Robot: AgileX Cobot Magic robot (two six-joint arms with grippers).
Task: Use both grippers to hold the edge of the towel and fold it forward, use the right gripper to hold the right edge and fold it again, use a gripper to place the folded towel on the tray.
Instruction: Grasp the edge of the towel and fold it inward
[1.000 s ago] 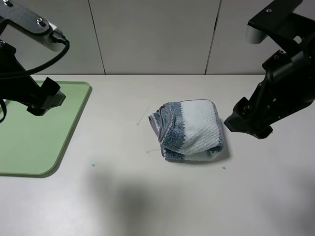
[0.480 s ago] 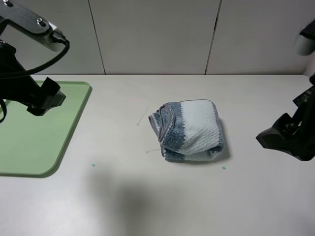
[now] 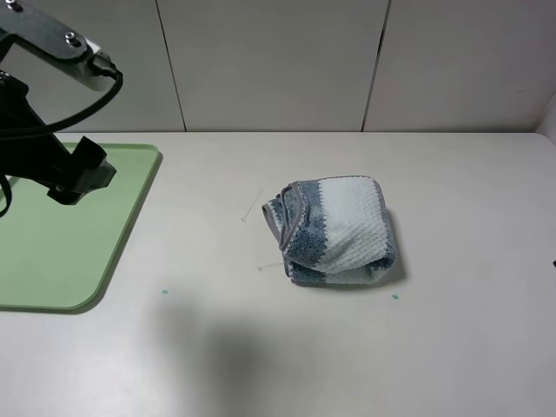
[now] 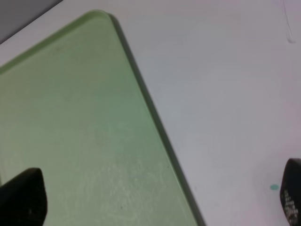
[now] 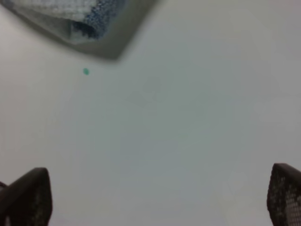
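The left hand [image 4: 157,200] hangs over the inner rim of the tray [image 3: 130,226] at the left edge of the bench [image 3: 217,347], opened wide and empty, while the right hand [image 5: 156,197], equally wide, hovers over bare bench near the folded towel [image 3: 334,230] lying mid-bench.

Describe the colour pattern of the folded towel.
The towel has dusty-blue and white stripes with a grey hem, clearest in the exterior high view.

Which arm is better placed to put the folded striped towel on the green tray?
Probably left. The open left gripper hangs over the rim of the light-green plastic tray, so the carry is short. The right gripper, open, is over bare table beyond the folded blue-and-white striped terry towel, farther from the tray.
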